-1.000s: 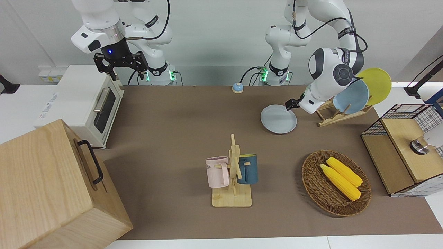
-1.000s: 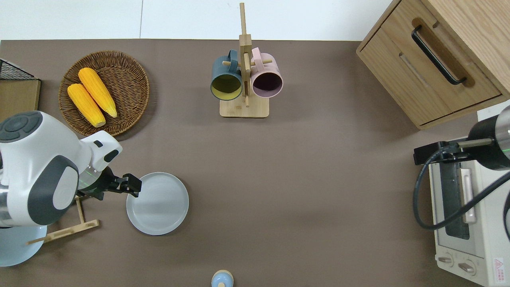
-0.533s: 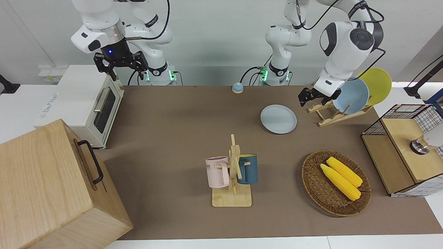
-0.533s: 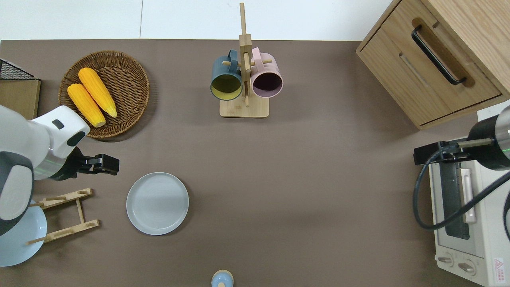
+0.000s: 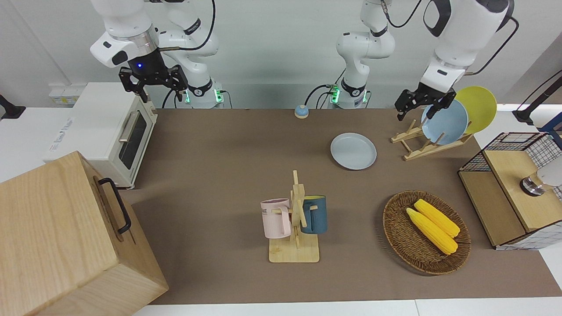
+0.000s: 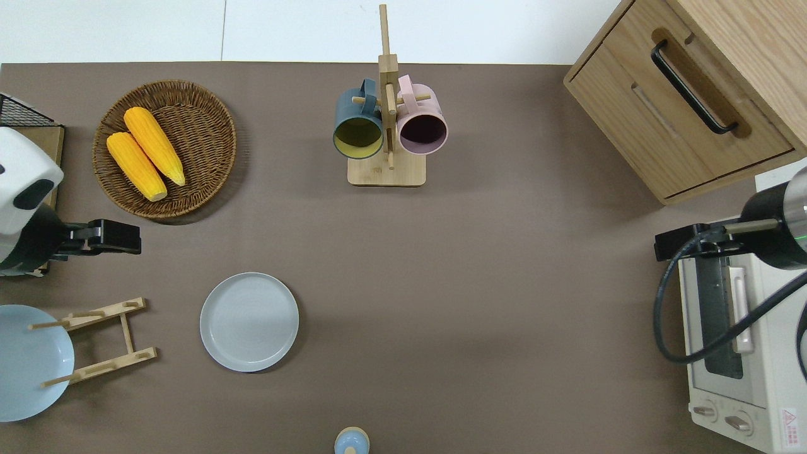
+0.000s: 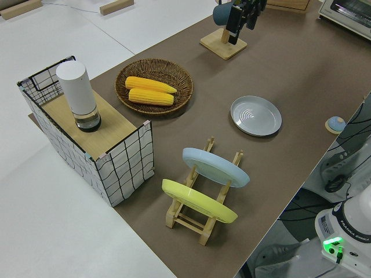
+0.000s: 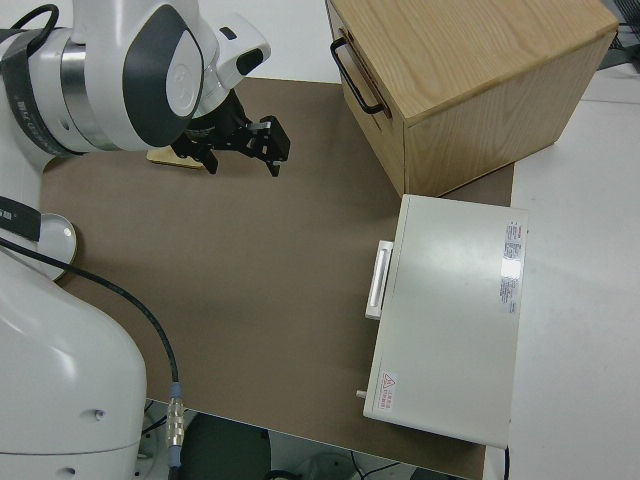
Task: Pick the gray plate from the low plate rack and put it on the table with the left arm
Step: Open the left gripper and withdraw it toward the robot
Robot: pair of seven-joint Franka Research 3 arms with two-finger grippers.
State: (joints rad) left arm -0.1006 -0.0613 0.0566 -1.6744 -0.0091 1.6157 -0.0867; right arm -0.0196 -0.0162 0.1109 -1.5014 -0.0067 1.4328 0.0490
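Gray plate (image 6: 249,321) lies flat on the surface (image 6: 479,284) beside the low plate rack (image 6: 101,340), left gripper (image 5: 420,103) raised with jaws spread and empty; place looks done, next is parking the arm.

Bright, even overhead light; soft shadows, sharp focus.

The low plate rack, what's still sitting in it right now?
The low plate rack holds two tilted plates: a light blue plate and a yellow plate. Its end slots toward the gray plate are bare. The rails under the plates are partly covered.
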